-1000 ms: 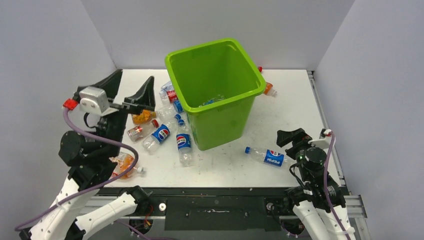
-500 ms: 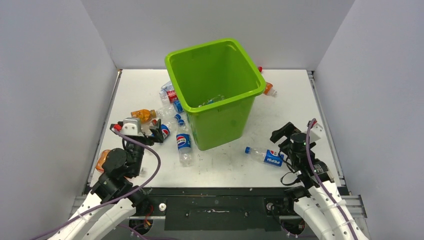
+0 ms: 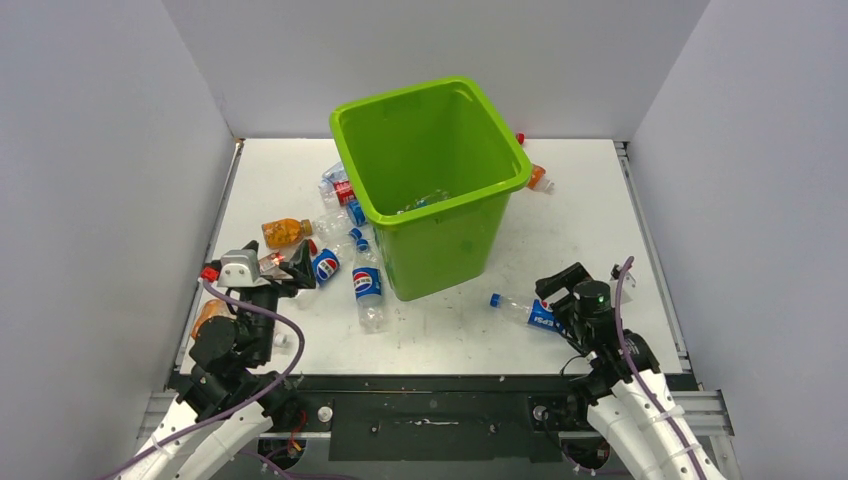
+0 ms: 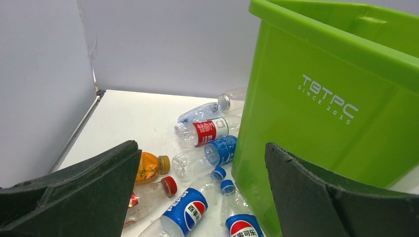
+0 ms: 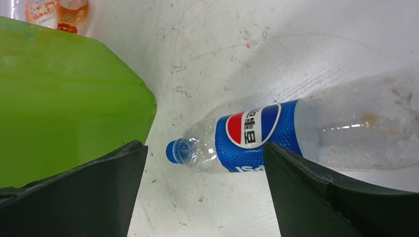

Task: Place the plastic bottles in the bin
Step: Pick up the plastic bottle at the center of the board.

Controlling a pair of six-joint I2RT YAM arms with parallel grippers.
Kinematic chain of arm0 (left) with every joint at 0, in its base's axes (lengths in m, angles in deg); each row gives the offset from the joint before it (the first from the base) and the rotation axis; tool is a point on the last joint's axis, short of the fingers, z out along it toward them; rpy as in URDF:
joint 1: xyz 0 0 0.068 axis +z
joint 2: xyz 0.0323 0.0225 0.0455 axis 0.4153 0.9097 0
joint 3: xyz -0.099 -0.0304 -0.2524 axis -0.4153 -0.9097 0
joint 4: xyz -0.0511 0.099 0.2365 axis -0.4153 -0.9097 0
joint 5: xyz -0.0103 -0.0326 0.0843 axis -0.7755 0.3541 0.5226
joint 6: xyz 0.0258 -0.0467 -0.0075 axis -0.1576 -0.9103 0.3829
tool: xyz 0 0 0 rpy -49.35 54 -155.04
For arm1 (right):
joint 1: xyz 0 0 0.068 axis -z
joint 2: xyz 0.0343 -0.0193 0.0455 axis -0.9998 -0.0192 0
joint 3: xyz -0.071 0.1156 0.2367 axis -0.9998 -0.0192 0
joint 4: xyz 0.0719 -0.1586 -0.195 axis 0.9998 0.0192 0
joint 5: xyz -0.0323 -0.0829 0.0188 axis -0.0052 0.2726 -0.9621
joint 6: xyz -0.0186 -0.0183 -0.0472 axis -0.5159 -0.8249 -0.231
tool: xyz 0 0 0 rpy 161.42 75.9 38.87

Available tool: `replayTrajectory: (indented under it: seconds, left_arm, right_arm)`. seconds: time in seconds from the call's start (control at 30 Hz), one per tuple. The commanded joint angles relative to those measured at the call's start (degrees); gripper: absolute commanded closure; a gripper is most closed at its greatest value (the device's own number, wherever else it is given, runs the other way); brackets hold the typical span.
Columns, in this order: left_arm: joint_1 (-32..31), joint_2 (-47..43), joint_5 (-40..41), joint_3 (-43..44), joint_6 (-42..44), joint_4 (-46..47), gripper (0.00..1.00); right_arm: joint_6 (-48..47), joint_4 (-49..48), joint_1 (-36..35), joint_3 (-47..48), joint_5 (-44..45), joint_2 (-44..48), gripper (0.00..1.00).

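The right gripper [image 5: 203, 148] hangs open and empty over a Pepsi bottle [image 5: 257, 131] lying beside the bin [image 3: 450, 250], while the left gripper [image 4: 201, 147], also open, faces the bottles [image 3: 322, 266] on the bin's other side, and the round, light bottle may roll or squirt away if the jaws close off-centre

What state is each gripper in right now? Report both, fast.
Left gripper: open, holding nothing.
Right gripper: open, empty, above the clear plastic Pepsi bottle with the blue label.
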Motion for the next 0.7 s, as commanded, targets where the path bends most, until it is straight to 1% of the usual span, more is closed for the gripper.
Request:
replayTrajectory:
  seconds: [0.0,0.17,0.3,0.43,0.53,0.67]
  left_arm:
    - [0.31,0.63,-0.1,0.37,0.15,2.48,0.04]
    - [0.31,0.62,-0.84,0.18,-0.12,2.66,0.04]
    - [0.37,0.99,-1.45,0.27,-0.16,2.53,0.04]
    - [0.3,1.12,-1.79,0.35,-0.16,2.49,0.04]
    - [0.33,1.09,-1.62,0.29,-0.16,2.44,0.04]
    - [0.32,1.27,-1.29,0.07,-0.16,2.55,0.04]
  right_arm:
    - [5.43,1.09,-0.42,-0.62,-0.44,0.02,0.1]
    - [9.81,3.72,-0.5,-0.68,-3.12,3.35,0.1]
    - [10.96,7.65,-0.45,1.34,-2.15,6.66,0.1]
    - [12.47,9.47,-0.5,-0.26,-3.31,5.58,0.1]
    - [15.41,8.34,-0.53,-3.18,-2.91,4.69,0.1]
    - [18.17,7.79,-0.5,-3.94,1.05,1.82,0.1]
